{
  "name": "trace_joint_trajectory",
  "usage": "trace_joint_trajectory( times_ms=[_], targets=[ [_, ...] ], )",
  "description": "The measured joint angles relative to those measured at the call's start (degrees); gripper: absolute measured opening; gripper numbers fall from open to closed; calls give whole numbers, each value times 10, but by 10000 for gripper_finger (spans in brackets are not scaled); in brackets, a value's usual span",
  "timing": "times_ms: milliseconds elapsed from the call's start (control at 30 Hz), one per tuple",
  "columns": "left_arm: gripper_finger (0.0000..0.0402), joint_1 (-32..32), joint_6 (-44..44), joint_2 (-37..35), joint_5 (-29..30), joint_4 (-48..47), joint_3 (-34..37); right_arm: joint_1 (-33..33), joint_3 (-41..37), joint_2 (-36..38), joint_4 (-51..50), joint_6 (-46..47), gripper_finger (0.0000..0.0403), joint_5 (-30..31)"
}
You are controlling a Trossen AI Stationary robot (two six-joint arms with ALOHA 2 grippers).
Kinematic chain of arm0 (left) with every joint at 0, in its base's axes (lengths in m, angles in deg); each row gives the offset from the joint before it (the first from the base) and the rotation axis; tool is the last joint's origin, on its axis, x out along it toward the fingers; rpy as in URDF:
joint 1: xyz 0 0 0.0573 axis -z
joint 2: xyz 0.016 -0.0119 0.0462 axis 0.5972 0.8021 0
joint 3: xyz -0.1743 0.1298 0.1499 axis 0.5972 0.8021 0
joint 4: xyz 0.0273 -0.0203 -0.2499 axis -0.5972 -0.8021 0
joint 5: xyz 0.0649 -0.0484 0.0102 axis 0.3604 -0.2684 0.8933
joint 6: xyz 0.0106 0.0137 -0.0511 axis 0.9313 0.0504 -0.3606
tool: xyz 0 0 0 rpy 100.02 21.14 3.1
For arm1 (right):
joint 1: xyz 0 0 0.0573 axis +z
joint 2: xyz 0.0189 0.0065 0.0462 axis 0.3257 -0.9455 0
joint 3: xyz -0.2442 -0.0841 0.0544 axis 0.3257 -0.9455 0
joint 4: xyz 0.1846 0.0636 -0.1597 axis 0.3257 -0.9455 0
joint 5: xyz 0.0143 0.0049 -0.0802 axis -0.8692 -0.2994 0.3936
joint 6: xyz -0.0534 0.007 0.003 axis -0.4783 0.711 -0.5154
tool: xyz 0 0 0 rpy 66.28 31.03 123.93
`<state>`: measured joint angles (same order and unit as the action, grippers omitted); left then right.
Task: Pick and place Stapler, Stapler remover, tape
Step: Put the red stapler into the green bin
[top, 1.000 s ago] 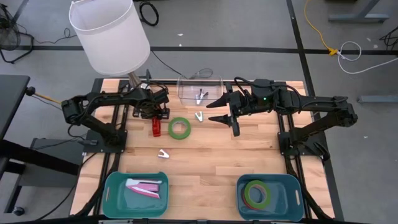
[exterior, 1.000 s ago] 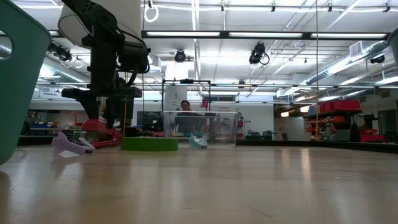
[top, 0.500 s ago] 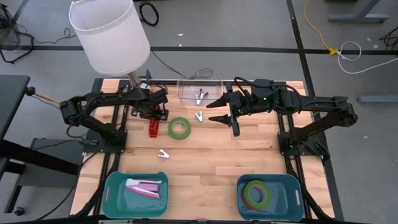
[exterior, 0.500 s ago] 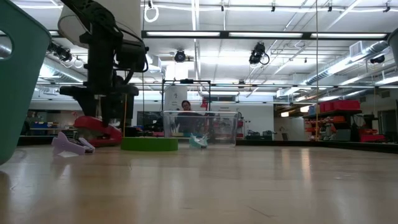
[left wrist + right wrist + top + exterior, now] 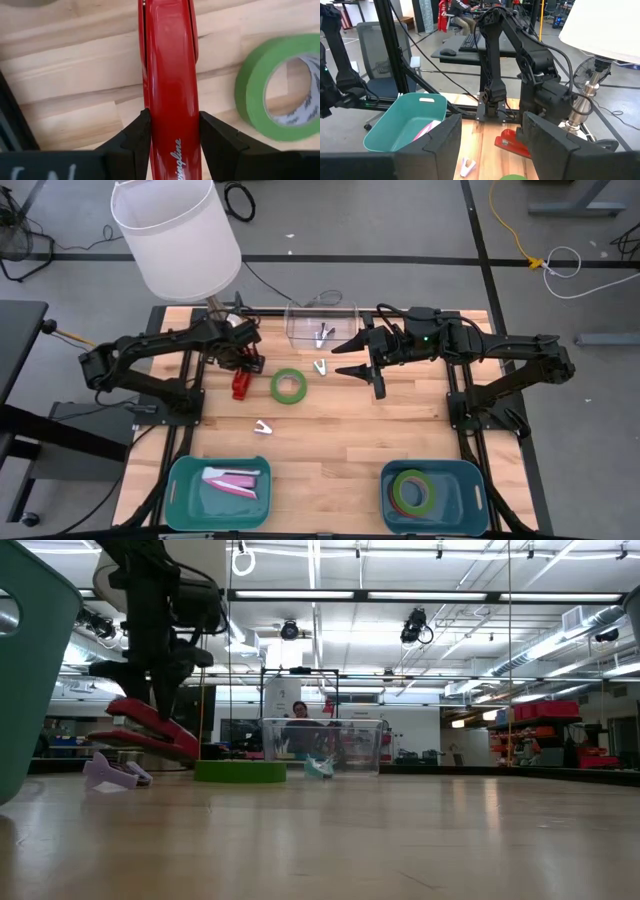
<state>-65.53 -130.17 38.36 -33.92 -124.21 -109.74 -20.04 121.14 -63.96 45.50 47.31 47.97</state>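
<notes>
My left gripper [image 5: 243, 368] is shut on a red stapler [image 5: 240, 386] [image 5: 169, 60], which hangs tilted above the table's left part [image 5: 150, 730]. A ring of green tape [image 5: 288, 386] lies flat on the wood right beside it. A white stapler remover [image 5: 263, 427] lies nearer the front, and another [image 5: 321, 367] lies by the clear box [image 5: 322, 323]. My right gripper [image 5: 356, 361] [image 5: 492, 145] hangs open high over the table's middle, holding nothing. My left gripper pinches the stapler's two long sides [image 5: 155, 125] between its two fingers [image 5: 135, 140], about midway along it. The fingers come from above, pointing down, and lie across the stapler. The stapler is lifted clear of the table and tilted, one end lower [image 5: 185, 750].
A teal bin [image 5: 183, 492] at the front left holds pale staplers; another teal bin [image 5: 470, 492] at the front right holds tape rings. A white lamp [image 5: 175, 235] stands at the far left. The clear box holds a remover.
My left gripper has risen and gone a little toward the table's left edge, rolling slightly. The red stapler, which lay on the table beside the green tape, is now lifted clear and tilted.
</notes>
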Motion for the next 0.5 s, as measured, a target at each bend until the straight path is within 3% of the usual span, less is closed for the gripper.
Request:
trace_joint_trajectory(
  times_ms=[200,500],
  targets=[
    [149,0,17,-41,-5,-8,0,0,0,0,0,0,211,0],
    [149,6,44,-121,-72,3,0,0,0,0,0,0,211,0]
  ],
)
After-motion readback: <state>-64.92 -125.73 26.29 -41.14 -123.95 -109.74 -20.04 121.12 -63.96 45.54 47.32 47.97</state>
